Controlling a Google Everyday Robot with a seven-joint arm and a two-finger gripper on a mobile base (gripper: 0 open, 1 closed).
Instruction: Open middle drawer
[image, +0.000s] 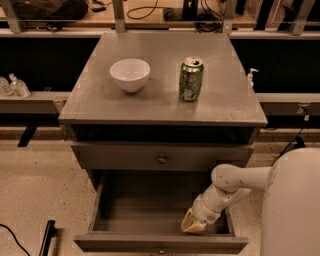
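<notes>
From the one camera view I read the middle drawer (120, 244) as the one standing pulled well out at the bottom of the frame, its plain grey tray exposed. The shut drawer front (115, 157) above it sits flush under the counter (150, 105), which carries a white bowl (130, 74) and a green can (191, 79).

By my judgement the opening step is all but done. The next move calls for lifting the arm straight up and clear without nudging the drawer inward.

The claw (194, 226) hangs low inside the tray, at its right front corner, just behind the front panel. It probably touches the tray floor, though the angle is poor. I cannot tell whether it is open or closed.
</notes>
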